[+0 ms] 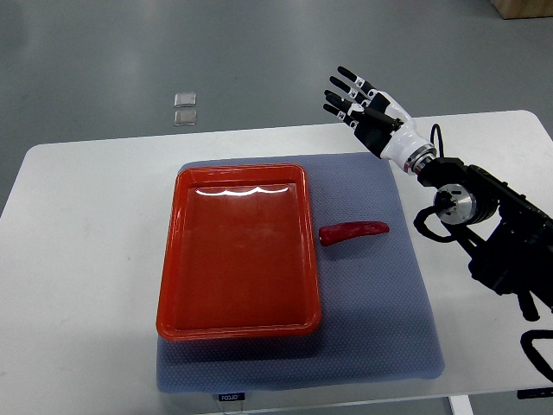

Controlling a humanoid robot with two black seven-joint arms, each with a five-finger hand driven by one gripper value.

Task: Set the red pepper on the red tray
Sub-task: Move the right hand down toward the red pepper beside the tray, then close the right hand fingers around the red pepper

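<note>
A red pepper lies on the blue-grey mat just right of the red tray, close to its right rim and not touching it. The tray holds nothing. My right hand is raised beyond the mat's far right corner, well above and behind the pepper, with its fingers spread and holding nothing. Its arm comes in from the right edge. The left arm does not show.
The blue-grey mat lies on a white table. Two small clear squares lie on the grey floor beyond the table's far edge.
</note>
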